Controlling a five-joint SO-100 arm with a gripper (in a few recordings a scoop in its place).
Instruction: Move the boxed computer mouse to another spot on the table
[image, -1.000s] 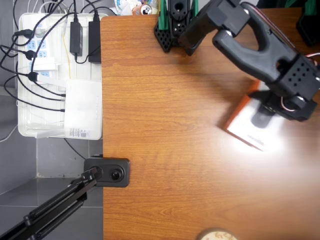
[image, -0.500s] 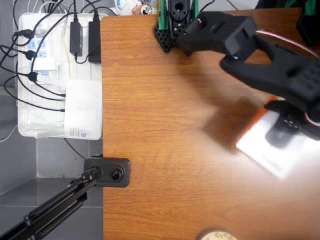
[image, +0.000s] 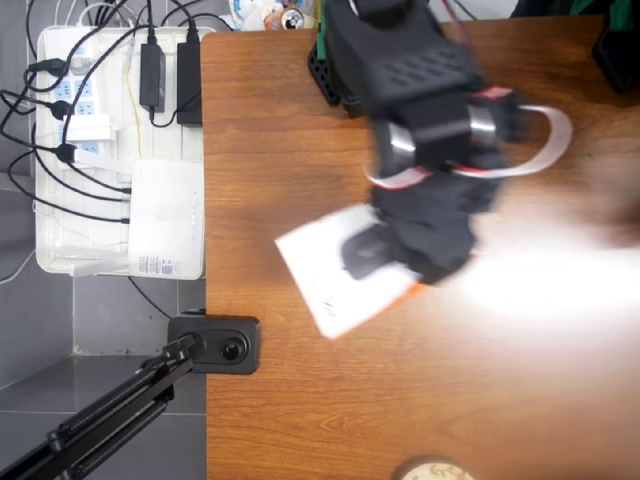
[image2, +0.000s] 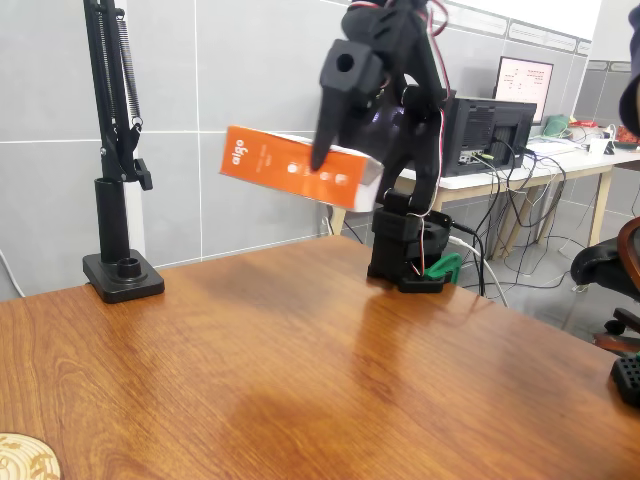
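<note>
The boxed computer mouse (image: 335, 270) is a flat white box with a dark mouse pictured on its face and an orange-red side panel (image2: 290, 167). It hangs well above the brown wood-grain table (image: 300, 400), tilted, in the fixed view high over the tabletop (image2: 300, 350). My black gripper (image: 372, 250) is shut on the box from its right end in the overhead view; in the fixed view the gripper (image2: 335, 135) clamps the box's near side. The arm is motion-blurred overhead.
The arm's base (image: 345, 60) stands at the table's far edge. A black lamp clamp (image: 215, 345) sits on the left edge, its post (image2: 112, 150) rising in the fixed view. A white tray with power strips and cables (image: 110, 150) lies off the table. A round wooden coaster (image: 430, 470) sits near the front.
The gripper has swung the box from the right side of the table toward the left-centre, lifted off the surface and rotated.
</note>
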